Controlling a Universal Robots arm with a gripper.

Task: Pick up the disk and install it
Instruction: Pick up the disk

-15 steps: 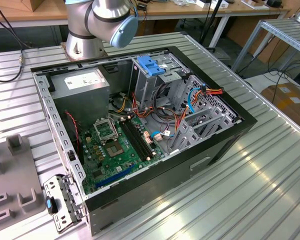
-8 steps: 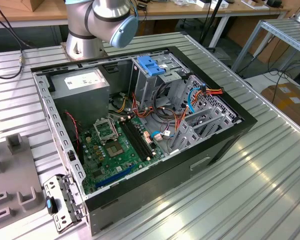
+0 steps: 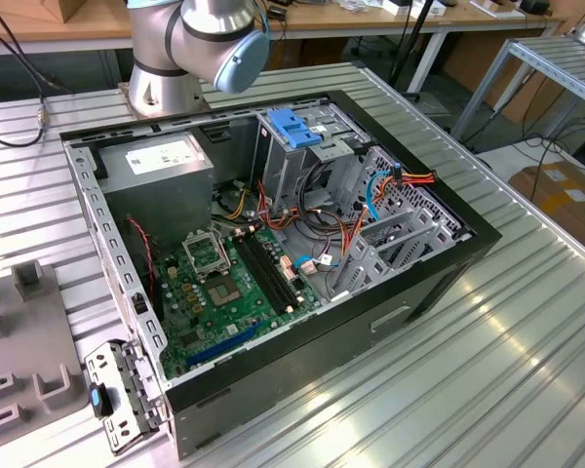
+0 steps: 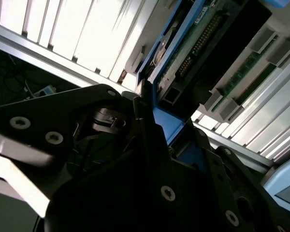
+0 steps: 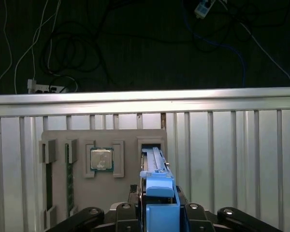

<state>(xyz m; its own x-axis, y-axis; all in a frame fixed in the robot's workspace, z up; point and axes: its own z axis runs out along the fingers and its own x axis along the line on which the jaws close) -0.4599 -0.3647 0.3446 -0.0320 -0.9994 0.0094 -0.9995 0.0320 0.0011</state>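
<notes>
Grips the disk (image 5: pixel 153 162) on edge in the end effector (image 5: pixel 157 195), clamped from both sides at the near end, by the blue side rail (image 5: pixel 159 186). Points the disk's far end at the open slot (image 5: pixel 152 144) of a grey fixture (image 5: pixel 125 137); cannot tell whether touching the slot or just above it. Beside that slot, in its own pocket, a square processor chip (image 5: pixel 101 159); further along the fixture, a green memory stick (image 5: pixel 67 179). Under the fixture, a ribbed metal surface (image 5: pixel 232 145); past its edge, dark floor (image 5: pixel 135 48) with loose cables and a white power strip (image 5: pixel 46 88). In the second wrist view, close up on the disk's circuit-board side with its connector row, and a black finger (image 4: pixel 144 108) pressed along the blue rail. In the exterior view, the arm (image 3: pixel 195 39) mounted at the back of the surface, directly behind an open computer case (image 3: pixel 439 263). Inside the case: green motherboard (image 3: pixel 224 292), grey power supply box (image 3: pixel 161 171) in the corner nearest the arm, silver drive cage with blue cap (image 3: pixel 297 127) next to it toward the exterior view's right. Same grey fixture at the exterior view's left edge, just beside the case.
</notes>
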